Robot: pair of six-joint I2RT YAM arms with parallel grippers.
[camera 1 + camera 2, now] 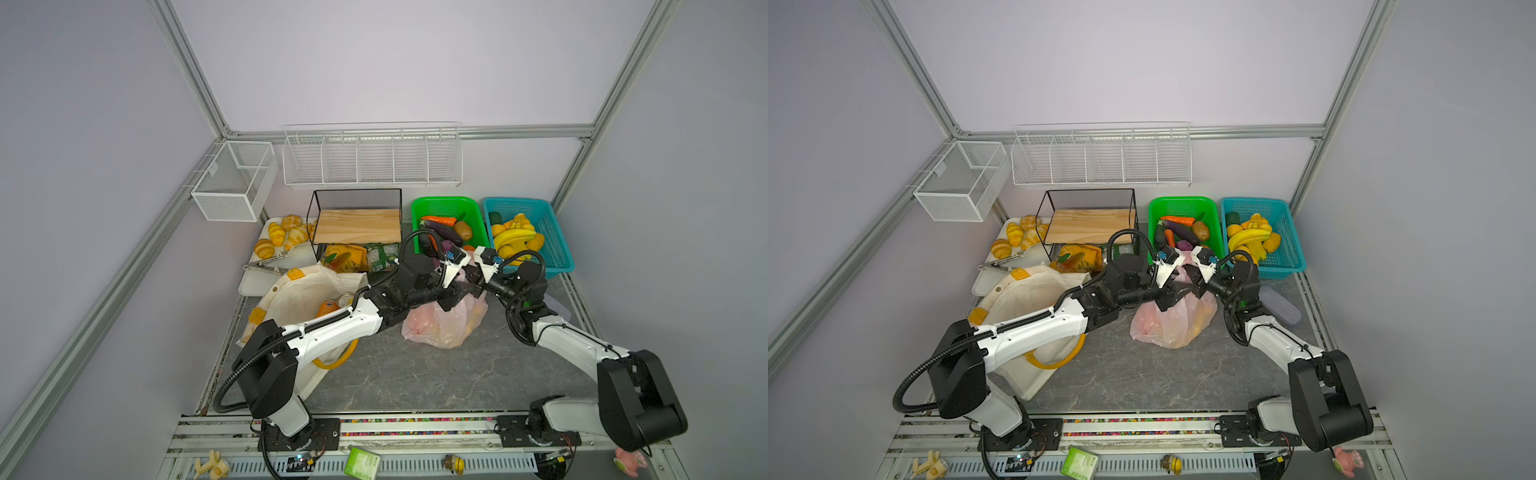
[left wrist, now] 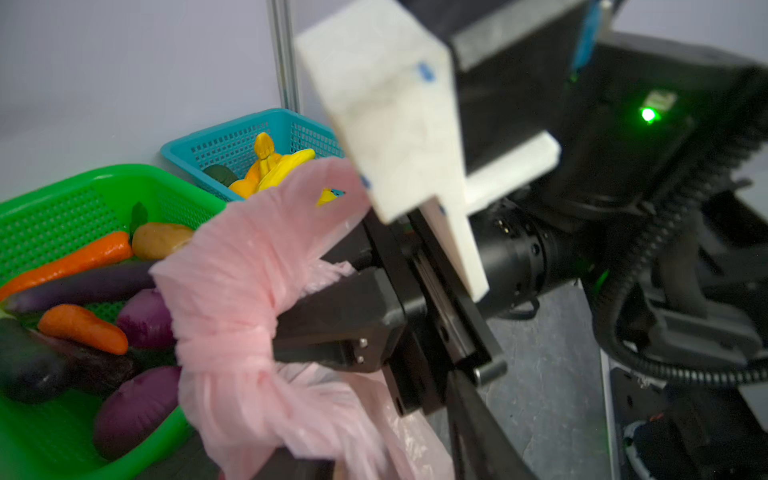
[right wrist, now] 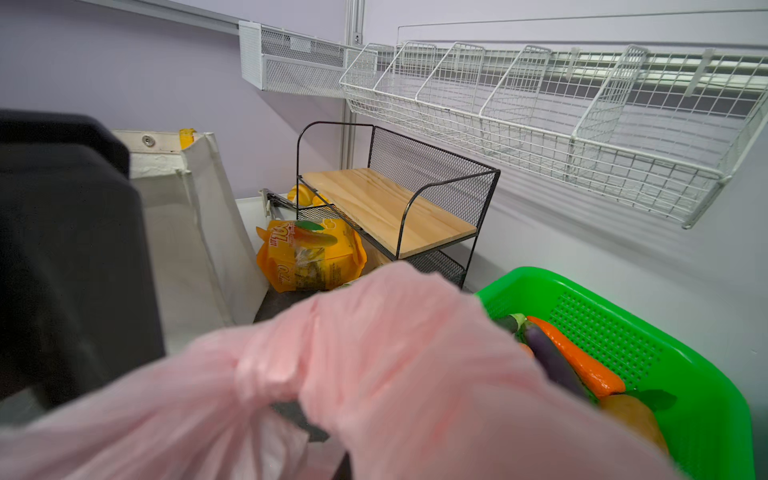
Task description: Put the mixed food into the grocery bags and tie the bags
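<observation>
Two bags stood: a cream tote (image 1: 299, 291) holding one orange can (image 1: 327, 308) and, at its 3 o'clock, a pink bag (image 1: 440, 328), neck upward. The right hand (image 2: 277, 345) was pinched tight on its handle (image 2: 232, 345); I could not tell how far the left hand (image 1: 451, 299) was open.

In both top views the left arm (image 1: 332, 328) covered part of the tote (image 1: 299, 291). The left gripper (image 1: 451, 302) jaw gap was unreadable. The right gripper (image 2: 286, 345) tips were buried in the blurred bag (image 2: 232, 291). Bag contents showed only as vague orange shapes.
</observation>
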